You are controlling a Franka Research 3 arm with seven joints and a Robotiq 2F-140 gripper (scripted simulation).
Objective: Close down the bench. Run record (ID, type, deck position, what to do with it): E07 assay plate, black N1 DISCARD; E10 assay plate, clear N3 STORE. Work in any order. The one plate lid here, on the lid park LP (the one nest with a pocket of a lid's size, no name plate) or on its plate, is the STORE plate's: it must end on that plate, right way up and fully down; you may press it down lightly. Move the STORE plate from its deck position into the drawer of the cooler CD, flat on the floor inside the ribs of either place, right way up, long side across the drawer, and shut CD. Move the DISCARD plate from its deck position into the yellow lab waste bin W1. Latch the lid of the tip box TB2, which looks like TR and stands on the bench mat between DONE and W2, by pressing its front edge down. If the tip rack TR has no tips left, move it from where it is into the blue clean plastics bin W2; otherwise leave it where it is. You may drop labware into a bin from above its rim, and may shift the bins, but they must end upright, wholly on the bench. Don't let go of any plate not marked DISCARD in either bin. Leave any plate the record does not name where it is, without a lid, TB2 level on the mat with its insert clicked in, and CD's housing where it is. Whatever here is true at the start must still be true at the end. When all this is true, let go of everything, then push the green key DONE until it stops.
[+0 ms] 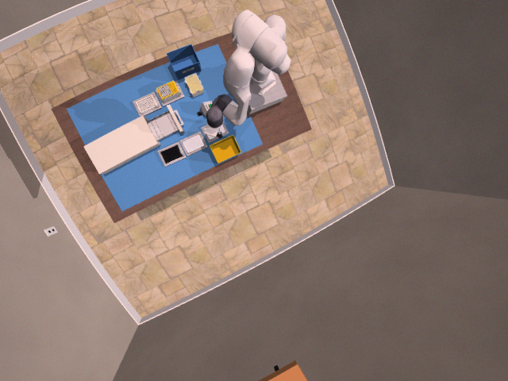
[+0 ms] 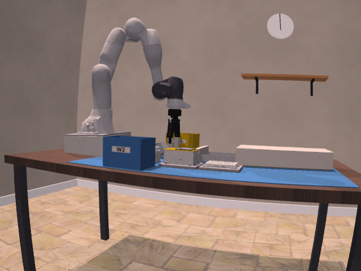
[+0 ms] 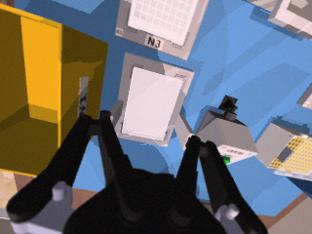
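My gripper [image 3: 150, 114] is open and empty, pointing down a little above the white plate lid [image 3: 151, 99], which lies in the lid park nest next to the yellow bin W1 [image 3: 39, 93]. From the side the gripper [image 2: 173, 134] hangs just above deck height. The clear plate [image 3: 163, 17] sits uncovered at N3, also in the overhead view [image 1: 192, 144]. The black plate [image 1: 171, 154] sits at N1. The cooler CD [image 1: 121, 143] has its drawer [image 1: 166, 124] pulled open. The tip rack TR [image 1: 168, 90] shows yellow tips. The tip box TB2 [image 1: 194, 84] stands by the blue bin W2 [image 1: 184, 61].
The DONE key housing [image 3: 229, 138] stands right beside my right finger, its green key [image 3: 225, 159] just showing. Another plate [image 1: 147, 103] sits on a nest beside TR. The robot base [image 1: 268, 96] is behind the mat.
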